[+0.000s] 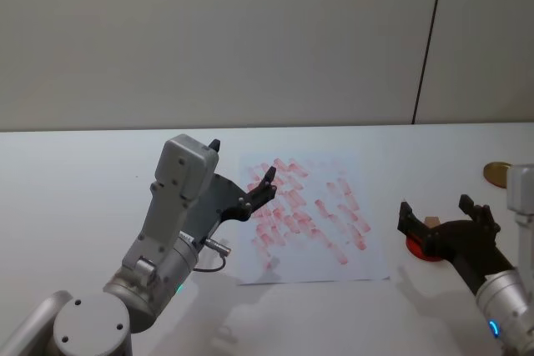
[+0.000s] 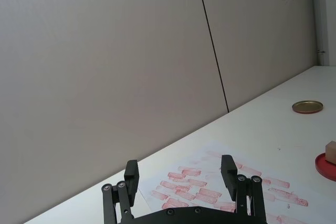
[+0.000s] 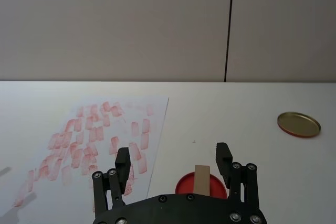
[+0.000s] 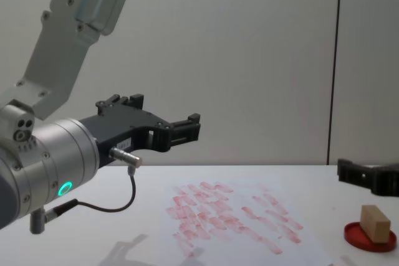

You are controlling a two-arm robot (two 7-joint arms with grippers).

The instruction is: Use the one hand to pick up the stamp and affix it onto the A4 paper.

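The A4 paper (image 1: pixel 334 206) lies flat on the white table (image 1: pixel 83 172), its face covered with rows of small red oblong prints. Just off the paper's right edge sits a round red ink dish (image 4: pixel 358 236), and the stamp (image 4: pixel 374 222), a small tan wooden block, stands on that dish, touching nothing else. The right gripper (image 1: pixel 442 216) hangs over the dish on the paper's right side with its black fingers spread wide apart. From its own wrist camera the stamp (image 3: pixel 202 179) shows between the two fingers (image 3: pixel 223 157), while the chest view shows the gripper (image 4: pixel 368 175) higher than the block and clear of it, so it grasps nothing. The left gripper (image 1: pixel 257 191) is raised in the air over the paper's left portion, well above the sheet in the chest view (image 4: pixel 181 130), its jaws likewise parted and empty, pointing across the paper towards the back wall. A flat brass-coloured round lid (image 1: pixel 498 172) rests on the table farther to the right of the paper than the dish, towards the wall, well apart from both grippers.
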